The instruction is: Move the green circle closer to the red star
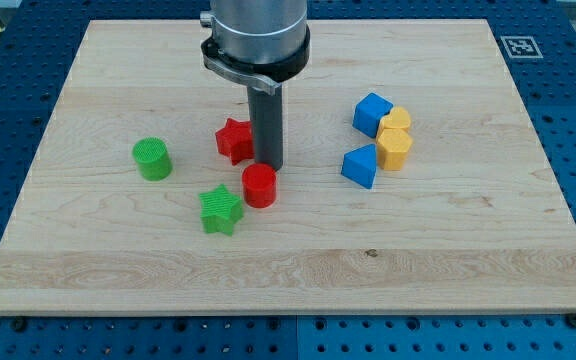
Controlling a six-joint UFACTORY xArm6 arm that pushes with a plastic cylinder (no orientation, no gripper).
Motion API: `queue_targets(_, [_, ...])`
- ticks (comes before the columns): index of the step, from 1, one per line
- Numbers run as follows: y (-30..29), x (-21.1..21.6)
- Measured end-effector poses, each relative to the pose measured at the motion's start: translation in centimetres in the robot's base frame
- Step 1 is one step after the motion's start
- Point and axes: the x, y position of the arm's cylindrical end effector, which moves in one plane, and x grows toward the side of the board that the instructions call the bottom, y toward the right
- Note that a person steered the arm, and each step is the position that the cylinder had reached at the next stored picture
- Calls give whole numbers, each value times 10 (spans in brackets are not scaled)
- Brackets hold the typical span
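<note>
The green circle [152, 159] stands on the wooden board at the view's left. The red star [234, 140] lies to its right, partly hidden behind my rod. My tip [267, 165] rests on the board just right of the red star and just above the red circle [259, 185], close to both. The green circle is well to the left of my tip, with a gap between it and the red star.
A green star [221, 210] lies below the red star, left of the red circle. At the view's right sit two blue blocks [372, 112] [360, 166] and two yellow blocks [396, 122] [393, 148]. The wooden board [288, 270] lies on a blue perforated table.
</note>
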Motion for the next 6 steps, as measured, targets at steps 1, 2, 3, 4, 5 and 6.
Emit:
queue_targets(1, [-13,31])
queue_targets(2, [-47,62])
queue_targets(3, [-90,68])
queue_targets(4, [-137,57])
queue_targets(5, [-176,43])
queue_targets(6, [-176,4])
